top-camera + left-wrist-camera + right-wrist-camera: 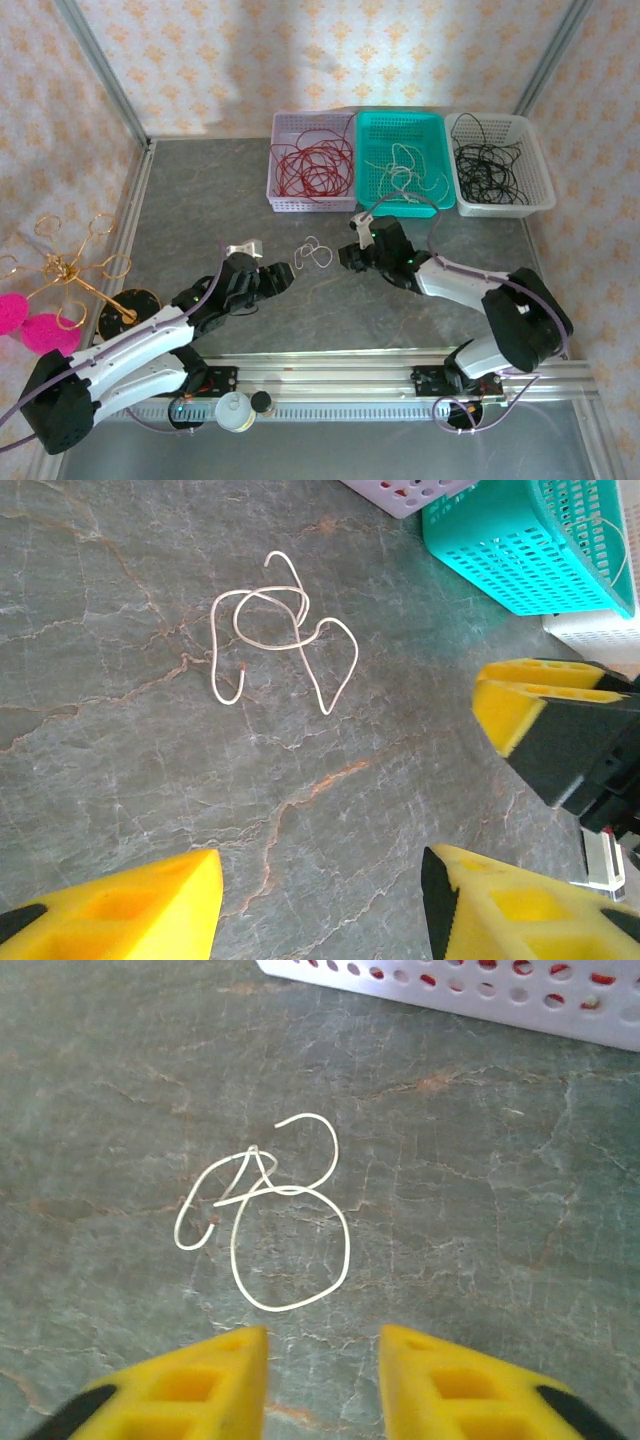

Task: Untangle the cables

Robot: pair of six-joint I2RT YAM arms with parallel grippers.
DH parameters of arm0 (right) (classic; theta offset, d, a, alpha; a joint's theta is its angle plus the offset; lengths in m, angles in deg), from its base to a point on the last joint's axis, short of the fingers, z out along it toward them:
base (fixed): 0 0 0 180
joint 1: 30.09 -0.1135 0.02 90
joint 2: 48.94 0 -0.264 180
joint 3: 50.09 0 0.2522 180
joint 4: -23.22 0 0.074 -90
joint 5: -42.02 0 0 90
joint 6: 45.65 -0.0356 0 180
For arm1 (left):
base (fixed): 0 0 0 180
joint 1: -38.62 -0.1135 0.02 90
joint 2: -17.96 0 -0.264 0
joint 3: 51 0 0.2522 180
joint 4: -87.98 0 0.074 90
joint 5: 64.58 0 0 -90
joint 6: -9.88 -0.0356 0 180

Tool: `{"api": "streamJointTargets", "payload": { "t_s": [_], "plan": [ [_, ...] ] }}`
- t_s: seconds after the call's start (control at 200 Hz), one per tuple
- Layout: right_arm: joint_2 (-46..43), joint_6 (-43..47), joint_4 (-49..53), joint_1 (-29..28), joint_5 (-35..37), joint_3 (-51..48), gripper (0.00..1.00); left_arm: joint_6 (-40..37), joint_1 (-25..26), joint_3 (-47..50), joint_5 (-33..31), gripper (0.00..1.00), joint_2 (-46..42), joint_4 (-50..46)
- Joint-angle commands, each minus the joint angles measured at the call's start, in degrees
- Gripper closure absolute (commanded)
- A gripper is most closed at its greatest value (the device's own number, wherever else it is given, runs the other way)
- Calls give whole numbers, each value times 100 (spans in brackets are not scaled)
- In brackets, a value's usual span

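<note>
Cable [312, 252] lies on table [200, 200] before baskets [300, 203].

- left arm [130, 350] runs from its base at the bottom left up toward the middle, links lying pretty flat and low
- left tool [284, 274] points off to the right, its yellow fingers [130, 910] spread wide with nothing between them
- right arm [450, 280] is folded at the elbow out on the right, forearm reaching back left toward the middle
- right tool [347, 256] aims left, angled down, yellow fingertips [200, 1380] partway apart, gap empty
- the two tools face each other, close but not touching
</note>
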Motion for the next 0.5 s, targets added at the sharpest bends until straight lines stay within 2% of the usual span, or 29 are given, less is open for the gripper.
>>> {"api": "streamJointTargets", "payload": {
  "t_s": [0.0, 0.1, 0.32, 0.496],
  "plan": [
    [354, 6, -324, -14, 470, 227, 56, 31, -28, 119, 103, 44, -58, 220],
    [763, -269, -414, -51, 250, 526, 55, 20, -29, 101, 83, 44, -77, 211],
    [1737, -323, -286, -459, 439, 1202, 55, 41, -25, 128, 52, 44, -99, 309],
    [2175, -563, -86, -488, 1188, 1535, 56, 20, -29, 154, 26, 44, -121, 289]
  ]
}}
